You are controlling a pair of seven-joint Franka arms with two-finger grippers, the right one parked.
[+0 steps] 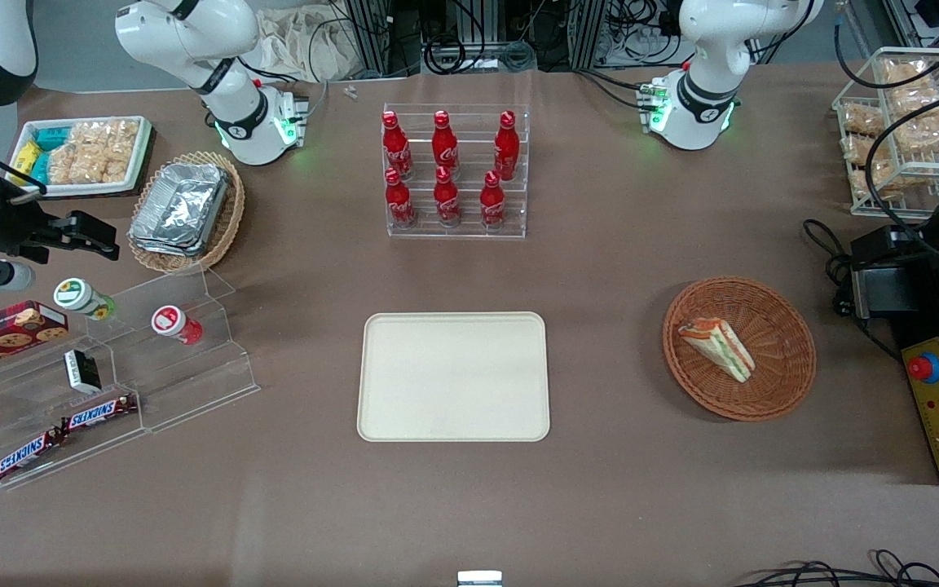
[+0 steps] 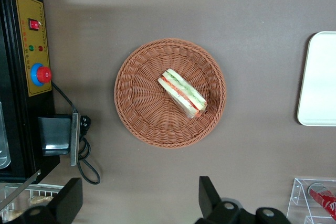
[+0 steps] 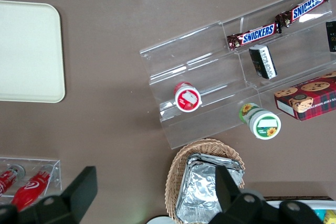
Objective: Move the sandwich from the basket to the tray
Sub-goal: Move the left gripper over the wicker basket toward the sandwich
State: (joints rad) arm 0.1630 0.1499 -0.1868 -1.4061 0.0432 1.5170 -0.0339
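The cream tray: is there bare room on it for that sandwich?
Yes. The tray is bare rim to rim. The sandwich lies in the basket; the open gripper hangs above. It is clear around the bottle rack.

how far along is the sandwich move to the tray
Nothing looks done yet: the sandwich lies in the basket, and the tray is bare. In hand: the tool hangs open above the table beside the basket, holding nothing. Left: lowering onto the sandwich, gripping it, carrying it to the tray and releasing it.
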